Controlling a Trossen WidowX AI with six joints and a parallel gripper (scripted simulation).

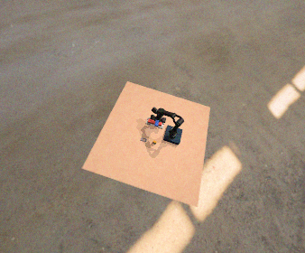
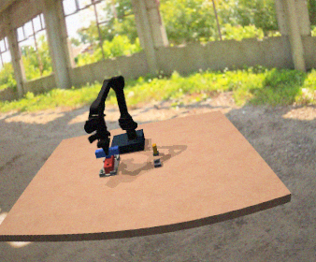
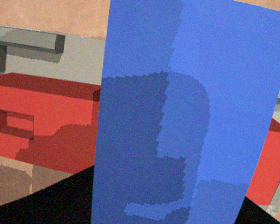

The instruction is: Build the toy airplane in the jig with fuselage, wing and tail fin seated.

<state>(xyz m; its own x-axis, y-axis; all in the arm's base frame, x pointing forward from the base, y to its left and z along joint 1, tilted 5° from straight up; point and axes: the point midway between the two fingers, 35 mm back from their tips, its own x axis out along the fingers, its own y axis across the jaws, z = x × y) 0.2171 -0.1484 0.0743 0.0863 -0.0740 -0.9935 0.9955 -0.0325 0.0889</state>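
The red fuselage point(image 1: 151, 122) point(image 2: 108, 166) point(image 3: 61, 112) lies in the grey cradle point(image 3: 83, 62). A small open socket shows in its top at the left of the wrist view. My gripper point(image 1: 158, 119) point(image 2: 107, 151) point(image 3: 162, 182) is shut on the blue wing point(image 1: 157, 124) point(image 2: 99, 153) point(image 3: 231, 100). The wing lies crosswise over the fuselage and looks a little above it in the exterior view. Its tab and the socket under it are hidden. The yellow tail fin point(image 1: 154, 143) point(image 2: 154, 148) stands apart from the jig, upright in the exterior view.
A small grey holder point(image 1: 143, 140) point(image 2: 157, 162) stands near the tail fin. The arm's dark base point(image 1: 172, 135) point(image 2: 137, 141) is close to the jig. All stand on the tan table top point(image 1: 120, 149) point(image 2: 194, 173).
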